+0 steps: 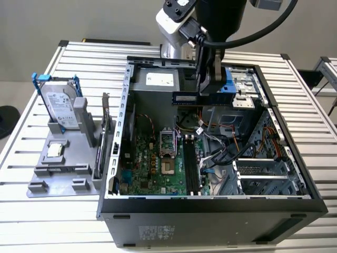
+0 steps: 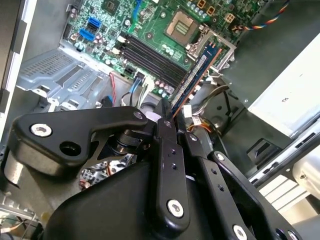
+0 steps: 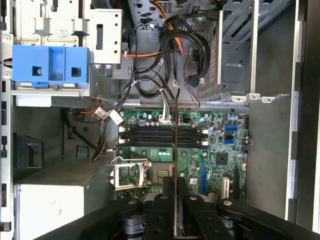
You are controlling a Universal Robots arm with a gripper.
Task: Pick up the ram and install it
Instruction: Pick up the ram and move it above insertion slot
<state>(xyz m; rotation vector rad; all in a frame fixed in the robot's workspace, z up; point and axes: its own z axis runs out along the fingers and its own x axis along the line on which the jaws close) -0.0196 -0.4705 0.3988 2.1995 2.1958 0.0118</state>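
Upper centre of exterior view: ram [image 1: 185,98] pinched level between nearly closed jaws of gripper [image 1: 210,93], over open computer case [image 1: 125,105]. Likely light, stiff, thin (fragile at chips and contacts); best gripped squarely on flat faces, away from contact edge.

Slatted metal table [image 1: 47,221] against a plain grey backdrop [image 1: 105,21].

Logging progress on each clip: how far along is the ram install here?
Done: the ram is picked up, clamped in the gripper. In hand: it hangs over the motherboard, clear of it. Left: seating it; the slots look empty in both wrist views.
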